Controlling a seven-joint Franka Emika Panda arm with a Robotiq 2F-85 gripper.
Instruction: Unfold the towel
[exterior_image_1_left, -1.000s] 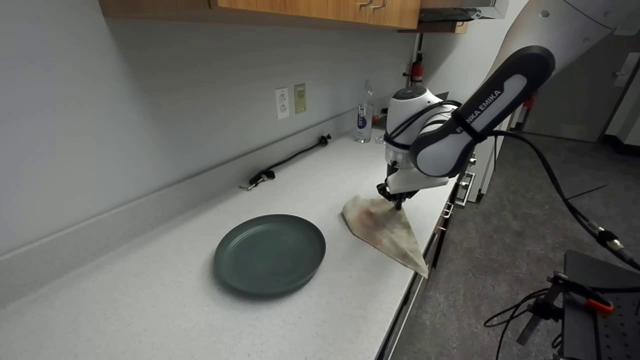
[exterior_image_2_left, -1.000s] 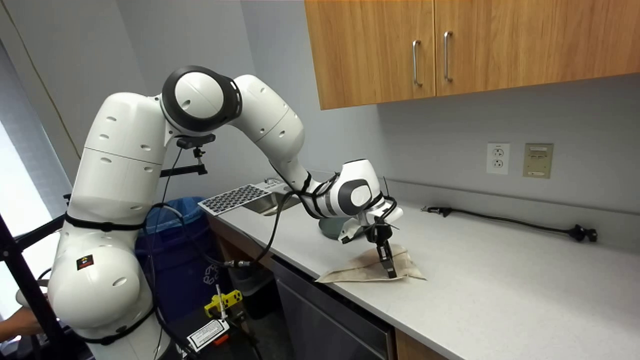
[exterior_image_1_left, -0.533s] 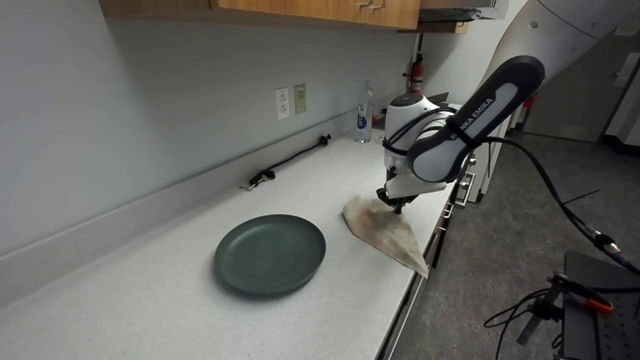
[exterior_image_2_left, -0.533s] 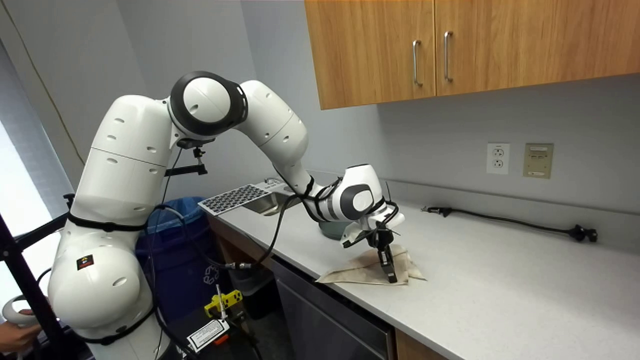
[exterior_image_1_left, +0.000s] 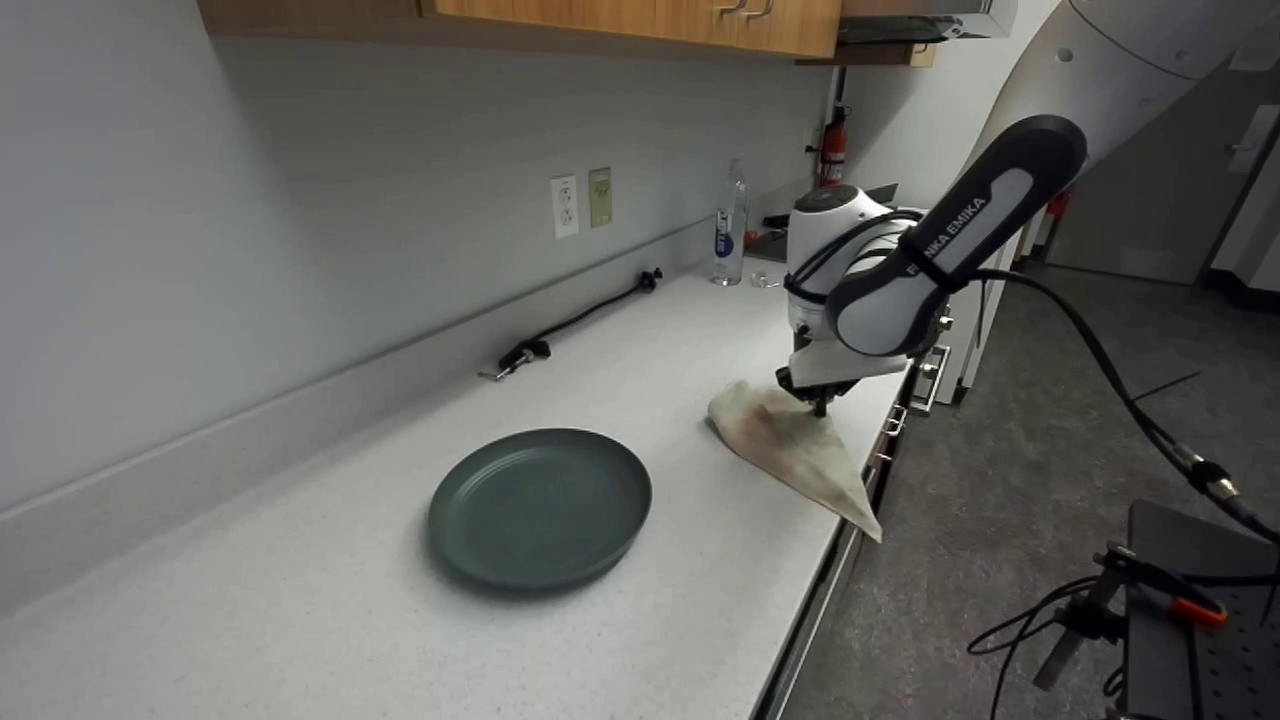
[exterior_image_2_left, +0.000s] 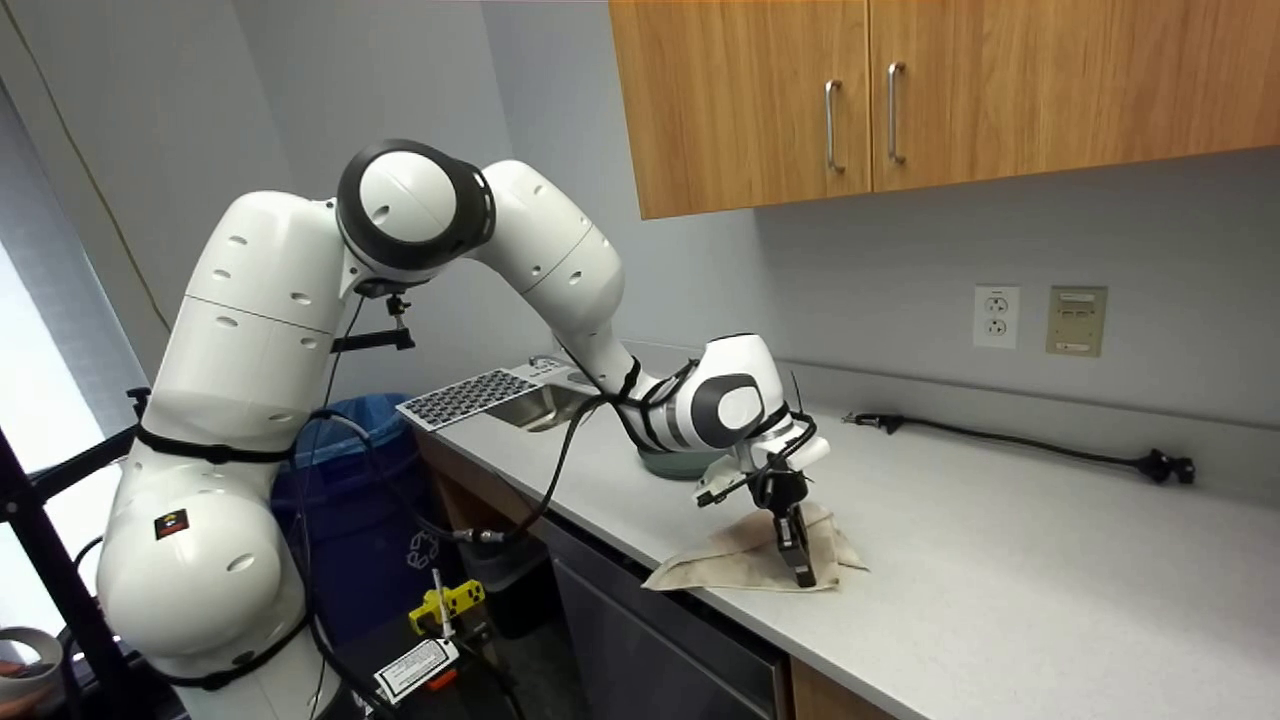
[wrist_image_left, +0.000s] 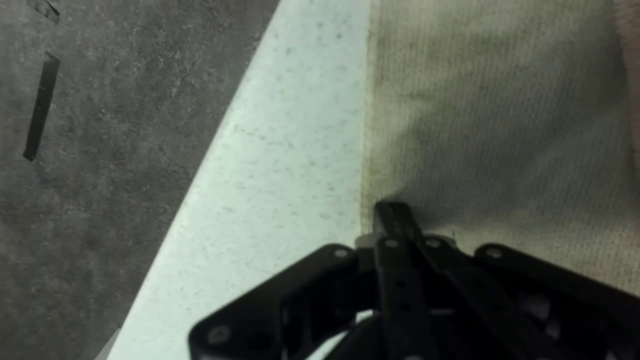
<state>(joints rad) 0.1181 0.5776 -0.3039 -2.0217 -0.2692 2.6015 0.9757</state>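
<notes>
The beige towel (exterior_image_1_left: 790, 450) lies folded in a rough triangle on the counter, with a reddish-brown stain. One pointed corner hangs at the counter's front edge. It also shows in an exterior view (exterior_image_2_left: 735, 562) and fills the right of the wrist view (wrist_image_left: 500, 115). My gripper (exterior_image_1_left: 820, 410) points down with its fingertips at the towel, seen also in an exterior view (exterior_image_2_left: 804, 580). In the wrist view the two fingers (wrist_image_left: 391, 205) are together, tips on the fabric just inside a straight towel edge. I see no cloth between them; the underside of the tips is hidden.
A dark green plate (exterior_image_1_left: 540, 510) stands on the counter beside the towel. A black cable (exterior_image_1_left: 580, 320) lies along the wall, and a water bottle (exterior_image_1_left: 730, 235) stands farther back. The counter's front edge (wrist_image_left: 200, 172) is close to the gripper. A sink (exterior_image_2_left: 540, 405) is beyond the plate.
My gripper first came down slightly onto the towel. Since then gripper and towel have shifted together along the counter, away from the plate. The plate has not moved.
</notes>
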